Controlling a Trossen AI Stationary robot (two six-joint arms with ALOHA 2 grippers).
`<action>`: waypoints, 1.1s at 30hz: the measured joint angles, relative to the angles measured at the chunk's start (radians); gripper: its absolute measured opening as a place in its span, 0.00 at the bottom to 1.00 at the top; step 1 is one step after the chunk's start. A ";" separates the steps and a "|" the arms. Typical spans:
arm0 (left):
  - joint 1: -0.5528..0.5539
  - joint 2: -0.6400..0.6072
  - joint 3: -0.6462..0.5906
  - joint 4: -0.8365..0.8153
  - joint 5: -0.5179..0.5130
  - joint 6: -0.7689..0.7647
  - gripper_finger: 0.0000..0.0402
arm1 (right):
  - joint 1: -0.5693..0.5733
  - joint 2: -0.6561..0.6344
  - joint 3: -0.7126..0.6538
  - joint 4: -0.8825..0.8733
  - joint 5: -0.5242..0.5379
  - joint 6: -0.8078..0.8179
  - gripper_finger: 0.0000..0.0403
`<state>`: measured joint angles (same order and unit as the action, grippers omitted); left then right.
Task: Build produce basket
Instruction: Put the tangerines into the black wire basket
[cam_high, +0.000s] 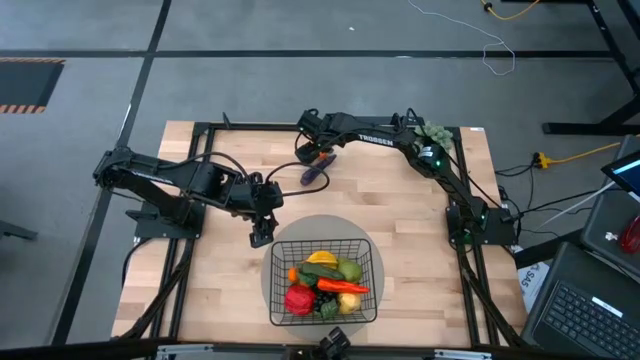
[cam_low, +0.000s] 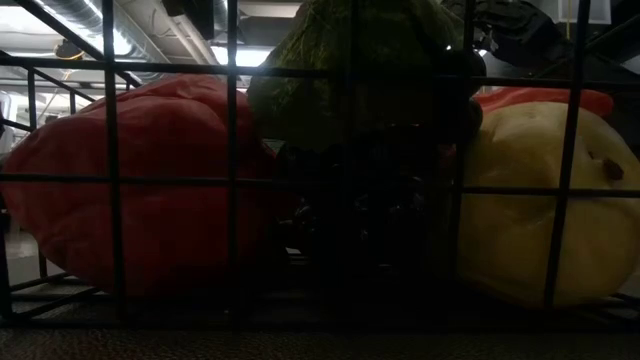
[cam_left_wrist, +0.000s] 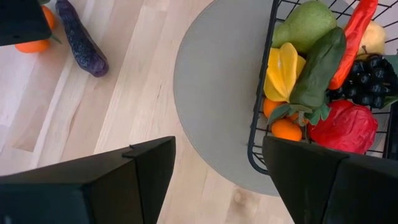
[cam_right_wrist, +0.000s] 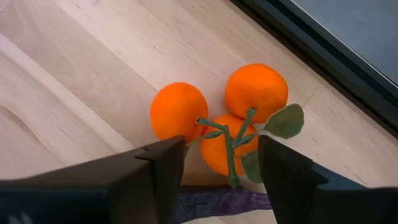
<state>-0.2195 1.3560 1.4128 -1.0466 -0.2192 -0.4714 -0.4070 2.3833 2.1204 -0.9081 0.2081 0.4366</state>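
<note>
The black wire basket (cam_high: 275, 262) stands on a grey round mat (cam_high: 318, 226) at the table's near middle. It holds a red pepper (cam_high: 298, 299), a long red chili pepper, a yellow starfruit (cam_left_wrist: 283, 71), black grapes (cam_left_wrist: 368, 76), green pieces and small oranges. My left gripper (cam_high: 262, 235) (cam_left_wrist: 217, 149) hovers open over the mat's left edge, just left of the basket (cam_left_wrist: 261, 124). My right gripper (cam_high: 308, 150) (cam_right_wrist: 221, 149) is open and low over a cluster of three oranges (cam_right_wrist: 217, 118) with green stem and leaves. Its fingers stand on either side of the cluster. A purple eggplant (cam_high: 314, 171) (cam_right_wrist: 217, 202) lies on the wood beside the oranges.
A grey-green bushy ball (cam_high: 432, 132) sits at the table's far right corner beside the right arm. The low view looks through the basket's mesh (cam_low: 232, 180) at the red pepper (cam_low: 140, 190) and a pale yellow fruit (cam_low: 540, 210). A black frame rail (cam_high: 250, 126) borders the table.
</note>
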 joint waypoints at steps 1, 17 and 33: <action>0.000 0.000 0.000 0.000 0.000 0.001 0.57 | 0.000 0.000 0.000 0.000 0.000 0.001 0.46; 0.000 0.000 0.000 0.000 0.000 -0.005 0.57 | 0.000 0.000 0.000 -0.003 -0.033 -0.027 0.15; 0.000 0.000 0.000 0.000 0.000 -0.030 0.57 | 0.035 -0.005 0.000 -0.012 -0.026 -0.204 0.00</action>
<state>-0.2195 1.3556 1.4128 -1.0466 -0.2188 -0.5015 -0.3719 2.3782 2.1204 -0.9202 0.1819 0.2323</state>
